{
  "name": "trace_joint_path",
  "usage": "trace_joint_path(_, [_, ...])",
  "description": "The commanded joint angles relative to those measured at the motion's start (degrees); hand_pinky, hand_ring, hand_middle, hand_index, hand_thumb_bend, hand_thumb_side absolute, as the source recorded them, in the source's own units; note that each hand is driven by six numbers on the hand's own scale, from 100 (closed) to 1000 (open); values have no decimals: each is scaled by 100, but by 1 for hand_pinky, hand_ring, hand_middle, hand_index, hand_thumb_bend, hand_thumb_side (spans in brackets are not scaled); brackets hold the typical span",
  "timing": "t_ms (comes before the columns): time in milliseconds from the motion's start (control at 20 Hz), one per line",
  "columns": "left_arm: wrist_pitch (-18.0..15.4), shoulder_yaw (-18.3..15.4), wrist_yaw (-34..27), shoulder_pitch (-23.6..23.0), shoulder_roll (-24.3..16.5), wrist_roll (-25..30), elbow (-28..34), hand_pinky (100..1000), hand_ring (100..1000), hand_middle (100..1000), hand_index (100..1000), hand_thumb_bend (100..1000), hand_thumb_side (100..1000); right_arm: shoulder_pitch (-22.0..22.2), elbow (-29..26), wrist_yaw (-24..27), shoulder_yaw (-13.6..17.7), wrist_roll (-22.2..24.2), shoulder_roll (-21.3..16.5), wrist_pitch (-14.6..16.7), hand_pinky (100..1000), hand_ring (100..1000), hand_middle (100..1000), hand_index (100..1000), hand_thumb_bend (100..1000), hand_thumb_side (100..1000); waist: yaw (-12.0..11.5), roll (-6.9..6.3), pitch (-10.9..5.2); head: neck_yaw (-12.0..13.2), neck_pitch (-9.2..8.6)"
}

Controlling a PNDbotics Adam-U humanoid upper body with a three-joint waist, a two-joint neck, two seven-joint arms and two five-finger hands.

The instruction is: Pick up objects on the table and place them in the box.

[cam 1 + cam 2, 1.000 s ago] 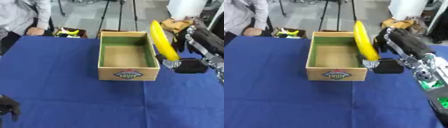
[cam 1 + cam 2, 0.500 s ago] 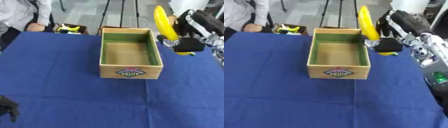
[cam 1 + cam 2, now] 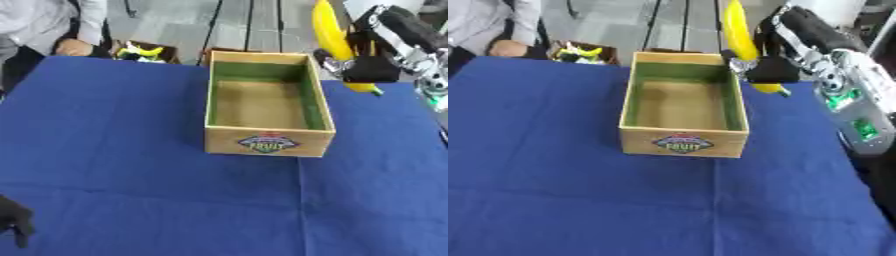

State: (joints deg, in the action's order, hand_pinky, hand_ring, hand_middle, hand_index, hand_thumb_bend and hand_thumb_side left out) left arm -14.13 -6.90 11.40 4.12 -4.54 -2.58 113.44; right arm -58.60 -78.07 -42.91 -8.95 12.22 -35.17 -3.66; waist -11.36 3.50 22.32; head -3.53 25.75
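right hand (image 3: 367, 67) gripping banana (image 3: 329, 35), probably beside box (image 3: 267, 142)

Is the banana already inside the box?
No, the right hand holds the banana upright above the box's right rim; the box is empty.

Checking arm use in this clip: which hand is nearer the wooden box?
Right. The right hand holds the banana just beside the wooden box, at its far right rim; the left hand sits at the view's lower left corner.

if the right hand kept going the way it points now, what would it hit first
Probably nothing on the table: the right hand, curled round the banana, points left beside the box's right rim. It is held high, so it should pass above.
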Motion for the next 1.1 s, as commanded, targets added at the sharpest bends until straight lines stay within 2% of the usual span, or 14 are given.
trace_joint_path(50, [-15,19,32,32,-81,33,116,180,324,366,475,100,1000,-277,255,-167,107,-101,-3,15,228,393,286,392,298,617,-45,0,-83,-68,-99])
trace_joint_path(650, [-40,50,78,93,-57,77,116,180,324,366,476,100,1000,-792,914,-562,131,-295,301,135,228,394,286,391,308,620,-322,107,110,-258,-243])
trace_joint_path(1100, [-77,93,57,179,-46,119,116,180,325,367,476,100,1000,-1043,1512,-1145,166,-661,628,188,225,396,288,392,249,637,-520,138,222,-449,-357])
